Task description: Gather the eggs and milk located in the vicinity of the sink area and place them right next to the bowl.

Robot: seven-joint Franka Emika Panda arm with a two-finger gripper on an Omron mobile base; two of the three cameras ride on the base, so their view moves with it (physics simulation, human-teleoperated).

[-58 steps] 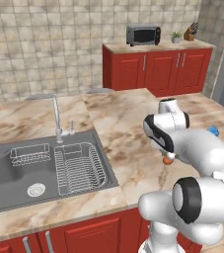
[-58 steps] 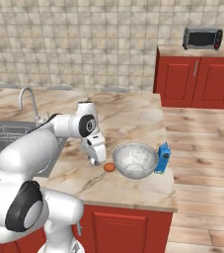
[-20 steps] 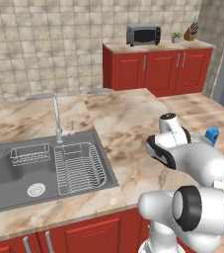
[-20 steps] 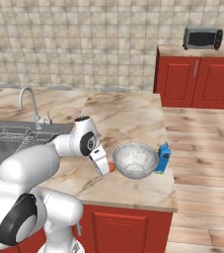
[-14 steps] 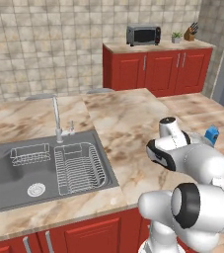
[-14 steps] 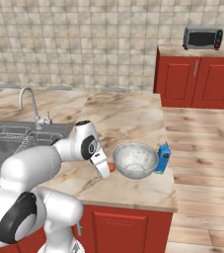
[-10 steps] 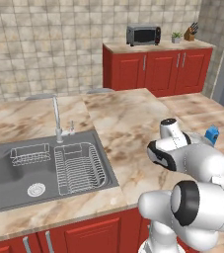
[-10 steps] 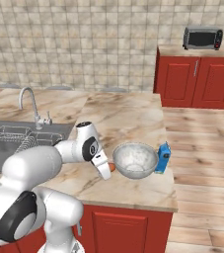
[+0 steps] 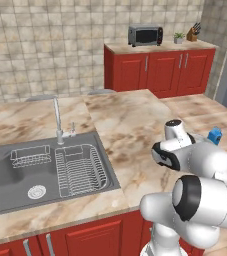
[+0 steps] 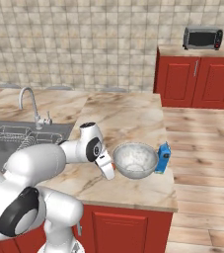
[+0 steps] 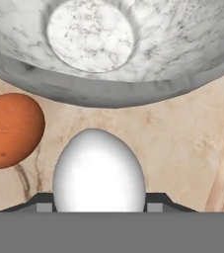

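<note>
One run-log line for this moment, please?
end effector: shut on white egg | brown egg: on counter beside bowl | milk: beside bowl

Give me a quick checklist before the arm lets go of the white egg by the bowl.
1. White egg between the gripper fingers: ok.
2. Egg over bare counter, outside the bowl: ok.
3. Brown egg beside it, not underneath: ok.
4. Egg touching the counter: cannot tell.
5. Milk already beside the bowl: ok.
6. Egg free of the bowl wall: ok.
</note>
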